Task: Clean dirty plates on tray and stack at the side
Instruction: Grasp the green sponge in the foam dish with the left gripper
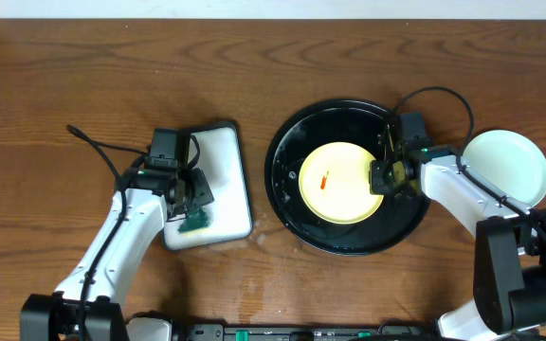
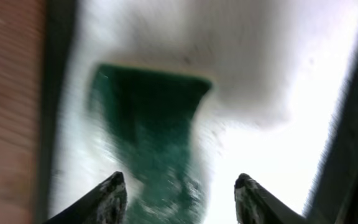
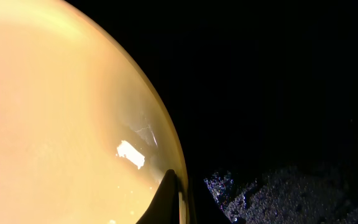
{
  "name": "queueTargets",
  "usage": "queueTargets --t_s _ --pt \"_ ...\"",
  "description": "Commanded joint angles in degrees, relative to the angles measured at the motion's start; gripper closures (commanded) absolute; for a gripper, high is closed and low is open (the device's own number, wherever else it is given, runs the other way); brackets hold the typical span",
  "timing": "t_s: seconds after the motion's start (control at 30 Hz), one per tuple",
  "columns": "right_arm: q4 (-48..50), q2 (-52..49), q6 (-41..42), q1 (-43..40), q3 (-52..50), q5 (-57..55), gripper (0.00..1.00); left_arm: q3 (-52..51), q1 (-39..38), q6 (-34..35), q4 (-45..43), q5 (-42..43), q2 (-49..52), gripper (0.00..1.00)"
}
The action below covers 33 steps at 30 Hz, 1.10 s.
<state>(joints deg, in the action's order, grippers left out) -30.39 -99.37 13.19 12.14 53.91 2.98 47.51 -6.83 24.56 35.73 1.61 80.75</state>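
The red-smeared pale yellow round plate [image 1: 341, 182] is lying in the glossy black round tray [image 1: 287, 204]. The right gripper [image 1: 389, 175] is sitting at its rim, closure unclear; a shallow pinch risks a slip. The left gripper [image 2: 178, 183] is hanging spread above the green sponge [image 2: 148, 118].

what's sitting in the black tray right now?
One pale yellow plate with a red smear, the right hand pinching its right rim. Bare black tray floor shows around it. Anything under the plate is covered.
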Motion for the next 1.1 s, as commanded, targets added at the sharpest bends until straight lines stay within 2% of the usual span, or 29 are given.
queueTargets --t_s 0.0,0.23,0.27,0.37,0.43,0.67,0.7,0.83,0.87,0.93,1.07 --pt "-0.9 -2.6 0.1 -0.2 -1.2 -1.4 0.99 -0.4 0.0 -0.4 -1.3 -9.7 1.7 0.41" --pt "-0.9 -2.6 0.5 -0.2 -1.2 -1.4 0.99 -1.8 0.0 -0.3 -9.8 -11.1 10.9 0.38" --pt "-0.9 -2.6 0.5 -0.2 -1.2 -1.2 0.99 -1.8 0.0 -0.3 -10.5 -11.0 12.0 0.46" --pt "-1.0 -2.6 0.8 -0.2 -1.2 -1.0 0.99 -1.8 0.0 -0.3 -11.2 -9.5 13.5 0.91" --pt "-1.1 -2.6 1.3 -0.2 -1.2 -1.0 0.99 -1.8 0.0 -0.3 -11.2 -8.3 13.0 0.93" --pt "-1.1 -2.6 1.4 -0.2 -1.2 -1.0 0.99 -0.2 0.0 -3.2 -9.6 -0.9 6.1 0.92" --pt "-1.1 -2.6 1.4 -0.2 -1.2 -1.0 0.99 -0.2 0.0 -3.1 -9.5 -0.4 4.5 0.87" --pt "-1.1 -2.6 1.4 -0.2 -1.2 -1.0 0.99 -0.2 0.0 -3.4 -8.2 -0.1 -1.0 0.50" --pt "-1.1 -2.6 1.4 -0.2 -1.2 -1.0 0.99 -0.2 0.0 -3.6 -7.4 -0.1 -1.9 0.45" --pt "-1.1 -2.6 1.4 -0.2 -1.2 -1.0 0.99 -0.2 0.0 -3.5 -5.4 0.0 -2.8 0.41" --pt "-1.1 -2.6 1.4 -0.2 -1.2 -1.0 0.99 -0.7 0.0 -3.5 -0.8 0.5 -2.2 0.41"
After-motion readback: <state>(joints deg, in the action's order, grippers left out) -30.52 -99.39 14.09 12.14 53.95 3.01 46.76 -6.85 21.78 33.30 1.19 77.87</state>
